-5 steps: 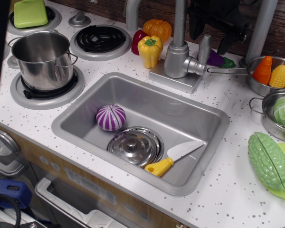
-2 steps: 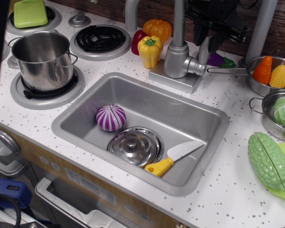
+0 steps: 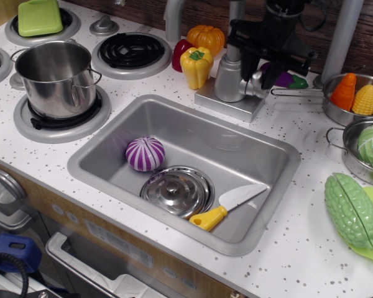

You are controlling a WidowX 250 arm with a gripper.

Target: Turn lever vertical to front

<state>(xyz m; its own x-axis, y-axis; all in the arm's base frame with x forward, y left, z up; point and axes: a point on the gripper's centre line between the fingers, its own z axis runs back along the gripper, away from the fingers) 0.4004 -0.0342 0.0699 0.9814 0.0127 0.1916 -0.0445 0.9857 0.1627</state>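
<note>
The lever is almost wholly hidden behind my black gripper (image 3: 258, 64); only its stubby silver arm (image 3: 256, 81) shows at the right side of the rounded faucet body (image 3: 230, 81). The gripper has come down from above over the lever's paddle. Its two fingers stand apart, one by the faucet body and one on the right of the arm. I cannot see the paddle's angle. The tall grey faucet pipe (image 3: 235, 25) rises just left of the gripper.
The sink (image 3: 112, 133) holds a purple onion (image 3: 145, 153), a steel lid (image 3: 177, 190) and a yellow-handled knife (image 3: 227, 207). A yellow pepper (image 3: 196, 65), pumpkin (image 3: 206, 37) and thin pan handle (image 3: 295, 92) flank the faucet. A pot (image 3: 55, 77) sits on the left burner.
The gripper has moved down and to the left from the back, and now covers the lever paddle that stood upright in plain view before.
</note>
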